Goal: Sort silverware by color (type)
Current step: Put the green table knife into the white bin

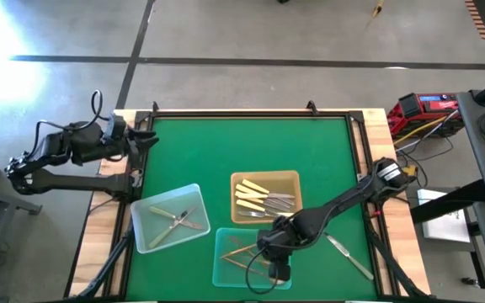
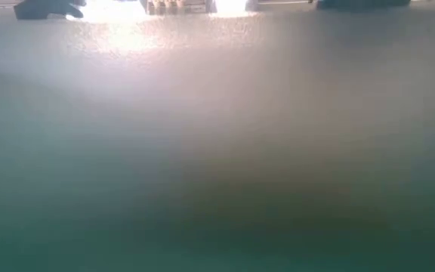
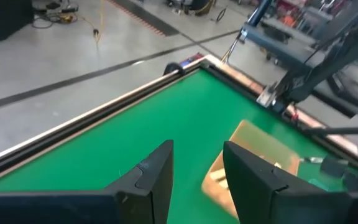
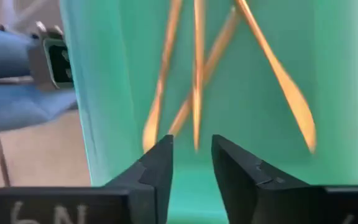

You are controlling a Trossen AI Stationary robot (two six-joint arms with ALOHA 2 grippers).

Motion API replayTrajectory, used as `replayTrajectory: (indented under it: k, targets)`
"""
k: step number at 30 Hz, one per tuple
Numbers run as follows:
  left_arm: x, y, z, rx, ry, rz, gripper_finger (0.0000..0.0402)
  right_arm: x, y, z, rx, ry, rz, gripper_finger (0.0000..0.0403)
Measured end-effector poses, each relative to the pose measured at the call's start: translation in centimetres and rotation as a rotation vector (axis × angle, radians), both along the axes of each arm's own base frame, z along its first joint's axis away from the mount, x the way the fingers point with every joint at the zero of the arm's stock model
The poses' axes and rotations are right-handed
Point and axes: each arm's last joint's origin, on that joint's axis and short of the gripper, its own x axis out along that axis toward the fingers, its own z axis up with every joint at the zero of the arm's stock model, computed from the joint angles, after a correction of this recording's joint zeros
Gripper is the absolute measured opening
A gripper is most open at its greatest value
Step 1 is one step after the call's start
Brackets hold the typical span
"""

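Note:
My right gripper hangs open over the near clear tray, pointing steeply down. Several gold pieces lie crossed on the tray's floor below the fingertips, and nothing sits between the fingers. Cream-handled pieces lie in the amber tray at the middle. A few pieces lie in the left clear tray. A silver piece rests flat on the green mat at the near right. My left gripper waits open above the table's far left edge, holding nothing.
The three trays stand close together in the near half of the green mat; its far half is bare. A raised black frame borders the mat. Something blue shows beyond the table's near edge. The low view is a blur.

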Motion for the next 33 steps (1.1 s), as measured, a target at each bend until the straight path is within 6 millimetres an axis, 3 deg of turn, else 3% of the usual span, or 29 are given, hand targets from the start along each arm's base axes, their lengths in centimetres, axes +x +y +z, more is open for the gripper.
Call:
replayTrajectory:
  k: [3,7,10,17,22,27,33]
  targets:
    - [-0.7,-0.1,-0.3,-0.004,0.03,0.0,0.0123,-1.4,0.1,1.6,0.039,0.118,-0.039,0.012]
    - [-1.6,-0.2,-0.2,-0.001,0.011,0.001,0.0123,-5.1,0.8,4.4,-0.008,0.251,-0.089,0.0133]
    - [-2.1,-0.2,-0.1,0.002,-0.012,0.001,0.0123,-7.7,1.6,5.1,-0.086,0.305,-0.188,0.0135]
    - [-3.0,-0.4,-0.1,0.007,-0.046,0.004,0.0123,-13.0,4.6,2.1,-0.148,0.531,-0.348,0.0136]
    - [-3.2,-0.3,0.0,0.019,-0.057,0.032,0.0123,-15.9,5.7,0.3,-0.159,0.712,-0.429,0.0137]
    - [-3.0,-0.3,0.1,0.02,-0.07,0.032,0.0123,-17.3,5.6,-1.4,-0.172,0.842,-0.437,0.0137]
    - [-2.9,-0.3,0.1,0.006,-0.078,0.037,0.0123,-17.9,5.3,-3.7,-0.121,0.903,-0.325,0.0137]
